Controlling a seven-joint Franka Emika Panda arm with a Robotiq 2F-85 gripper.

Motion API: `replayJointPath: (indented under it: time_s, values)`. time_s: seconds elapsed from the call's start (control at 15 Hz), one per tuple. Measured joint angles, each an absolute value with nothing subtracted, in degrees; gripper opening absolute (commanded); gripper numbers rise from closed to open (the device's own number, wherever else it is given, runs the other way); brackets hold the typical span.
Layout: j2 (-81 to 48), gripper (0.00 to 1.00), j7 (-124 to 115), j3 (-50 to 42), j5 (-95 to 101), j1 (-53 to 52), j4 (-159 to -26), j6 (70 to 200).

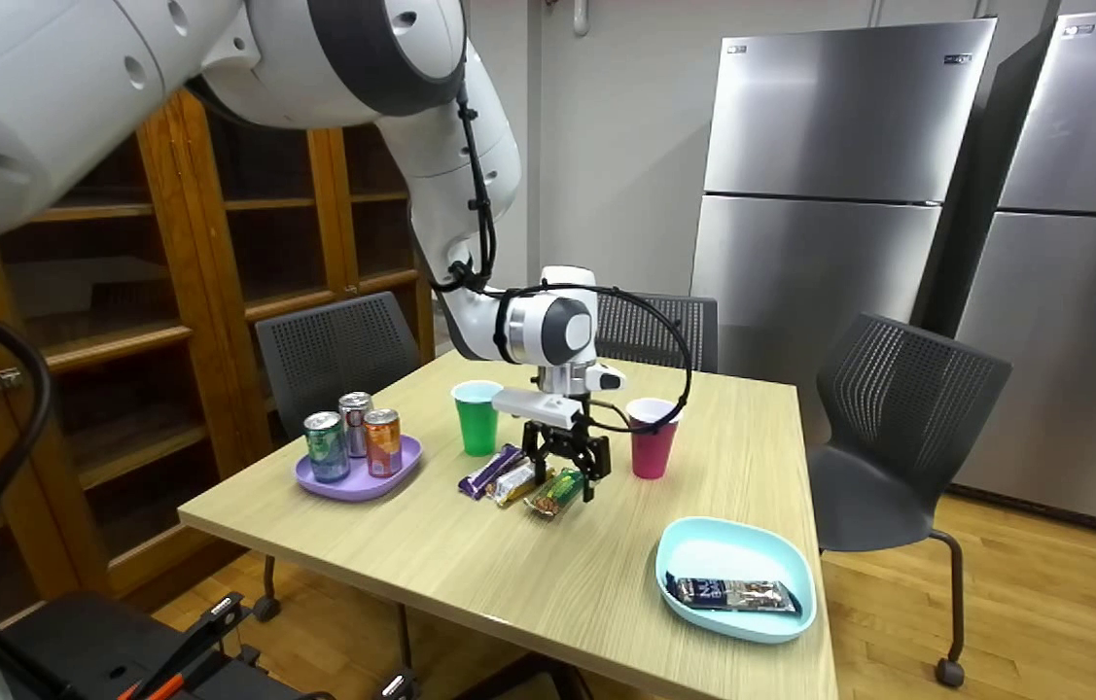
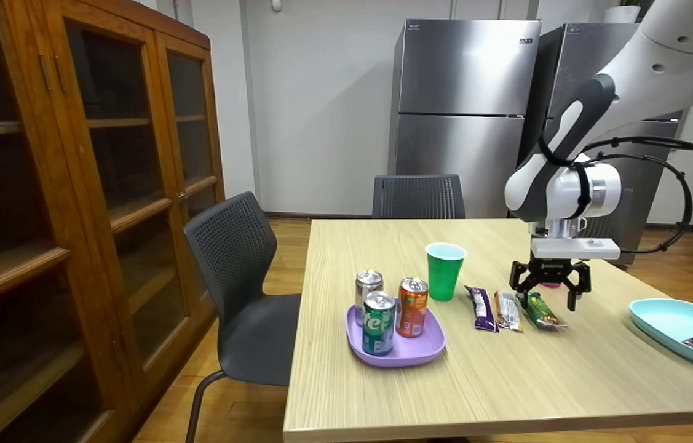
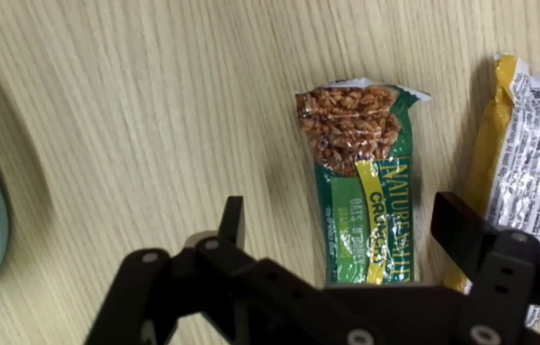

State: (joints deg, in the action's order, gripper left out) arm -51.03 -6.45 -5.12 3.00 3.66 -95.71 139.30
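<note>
A: ok so where's that green granola bar (image 3: pixel 365 184) vs the tool (image 3: pixel 340 207)? in both exterior views they kinda overlap

B: Flat on the bench (image 3: pixel 131 120), below the tool and in the gap between its two fingers, going by the wrist view. Fingers are spread wide, nothing gripped.

A: which way's the bar pointing?

B: Long axis runs pretty much square across the line from fingertip to fingertip, so the fingers flank its long sides. Not centred tho: much less room on the side by the yellow-and-white bar (image 3: pixel 533 167), and that finger overlaps it in the wrist view. Can't tell if they touch.

A: and the purple bar (image 2: pixel 482 309)?

B: Past the yellow-and-white one, same row. The teal tray (image 1: pixel 732 549) is well apart on the opposite side.
</note>
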Motion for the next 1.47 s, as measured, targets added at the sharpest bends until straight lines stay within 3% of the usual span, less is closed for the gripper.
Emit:
replayJointPath:
  time_s: [0.13, 0.2, 0.33, 0.8, 1.47]
  values:
    - [-51.69, 1.00, -6.83, -5.24, 3.00, 3.66, -94.84, 139.26]
    - [-52.01, 0.75, -6.96, -5.28, 2.98, 3.66, -94.38, 139.24]
    - [-52.70, 0.68, -7.25, -5.31, 2.98, 3.66, -93.48, 139.24]
    - [-54.04, 0.13, -7.56, -5.31, 2.93, 3.64, -91.19, 139.16]
    - [-53.26, 0.12, -8.48, -7.10, 2.93, 2.59, -90.91, 139.21]
